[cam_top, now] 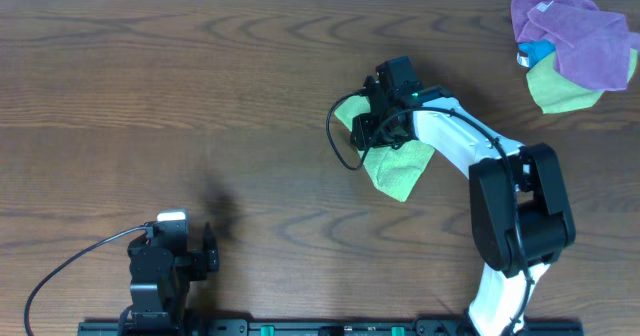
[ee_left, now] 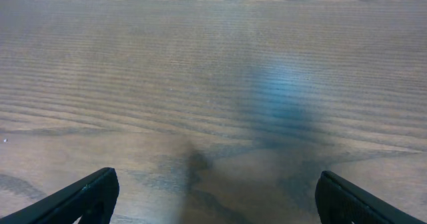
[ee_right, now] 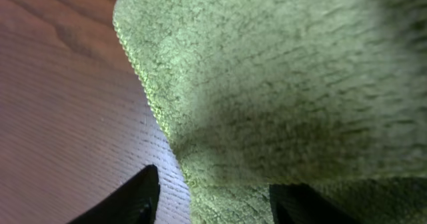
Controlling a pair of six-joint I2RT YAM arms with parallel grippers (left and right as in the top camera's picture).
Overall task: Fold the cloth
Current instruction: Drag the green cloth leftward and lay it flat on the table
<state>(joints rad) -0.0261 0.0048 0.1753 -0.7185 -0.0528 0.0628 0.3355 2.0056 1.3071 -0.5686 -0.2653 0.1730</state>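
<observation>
Tabletop [cam_top: 200,76]: bare wood grain, carries everything. Cloth [cam_top: 400,171]: lime-green, crumpled near centre, partly under right arm [cam_top: 450,136]. Judged light, limp, nappy, unlikely to slip, nothing fragile. Best taken at free corner or hem, pinched thin. Purple cloth [cam_top: 585,36] bunched over yellower green cloth [cam_top: 560,91] at far right edge, well apart from Cloth: no obstruction. Right end effector [ee_right: 213,204] – fingers straddle Cloth edge, cannot tell if clenched. Left end effector [ee_left: 212,194] – released, over bare wood.

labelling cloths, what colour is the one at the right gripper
Light lime green, plain textured; the cloth shows best in the right wrist view.
</observation>
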